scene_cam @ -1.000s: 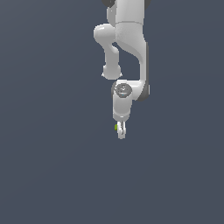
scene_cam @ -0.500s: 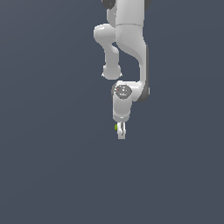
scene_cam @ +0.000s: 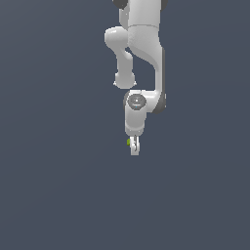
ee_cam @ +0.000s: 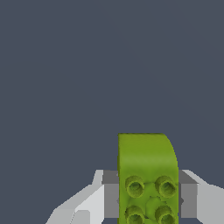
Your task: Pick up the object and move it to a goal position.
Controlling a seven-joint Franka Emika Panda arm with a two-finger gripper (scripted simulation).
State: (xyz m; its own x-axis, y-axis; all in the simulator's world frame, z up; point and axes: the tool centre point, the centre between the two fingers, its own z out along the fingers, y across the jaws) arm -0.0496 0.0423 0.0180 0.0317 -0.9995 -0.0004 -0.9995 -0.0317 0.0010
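Barely anything has shifted over the last second: the arm hangs in nearly the same pose, and the end effector (scene_cam: pixel 134 148) is clamped on the object (ee_cam: pixel 148 179), a lime-green studded brick pinched between the two fingers (ee_cam: pixel 197 197) in the wrist view. In the exterior view only a sliver of green shows beside the fingertips, held over plain dark ground. The pick looks done and the carry to the goal remains, though no goal marker shows, and no brand, label or writing is readable anywhere.

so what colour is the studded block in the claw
Lime green block, with round studs; the wrist view shows it best.
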